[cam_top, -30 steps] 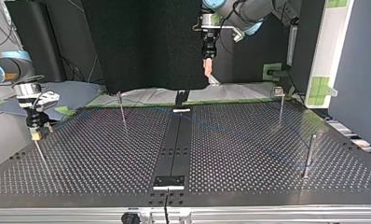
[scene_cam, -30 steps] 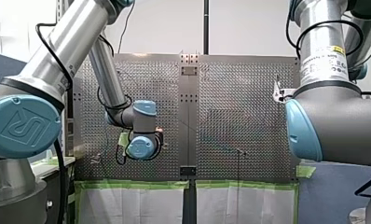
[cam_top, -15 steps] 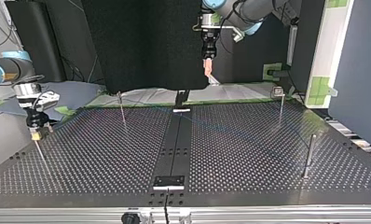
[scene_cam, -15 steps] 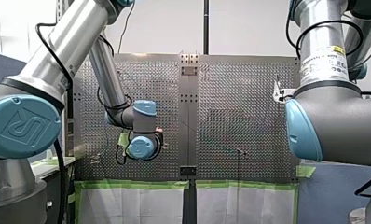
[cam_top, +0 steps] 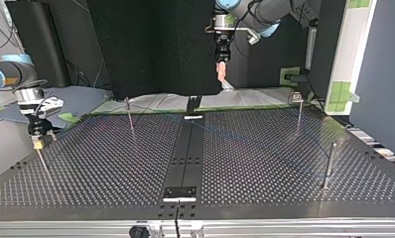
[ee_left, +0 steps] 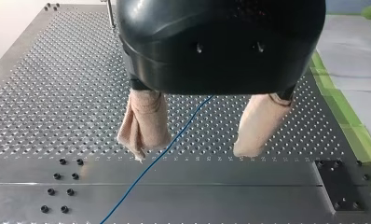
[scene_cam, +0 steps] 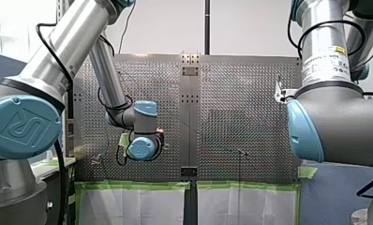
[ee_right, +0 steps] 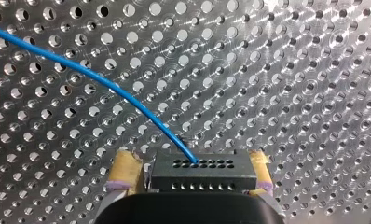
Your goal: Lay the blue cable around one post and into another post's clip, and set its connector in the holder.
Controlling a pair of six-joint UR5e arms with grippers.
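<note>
**A:** Where is the connector?

**B:** In my right gripper (ee_right: 193,183). Its jaws are clamped on the connector (ee_right: 200,169), with a yellow pad (ee_right: 123,171) pressed against each short end.

**A:** What does it look like?

**B:** It is a flat black block, wider than it is deep. Two rows of small round holes run along the face toward the camera. The blue cable (ee_right: 104,86) comes out of the upper row, near the middle.

**A:** And the cable itself?

**B:** It is thin and smooth, one even bright blue, with no marks I can see. From the connector it bends in a gentle arc across the perforated table (ee_right: 291,70) and runs out of the right wrist view to one side.

**A:** Does the other arm hold it?

**B:** No. My left gripper (ee_left: 189,153) has its jaws wide apart. The cable passes between the two beige pads (ee_left: 144,121), which look wrapped in cloth. It runs much nearer to one pad than the other, and I cannot tell whether it touches it. Past the fingertips it goes on almost straight over the smooth middle strip (ee_left: 221,200) of the table.

**A:** Where do the grippers sit in the top view?

**B:** My right gripper is low at that view's left, by the table's edge, and a thin post (cam_top: 130,115) stands further in toward the middle. My left gripper hangs high over the far edge, near the centre. Between them the cable shows only as a faint blue line across the plate.
</note>
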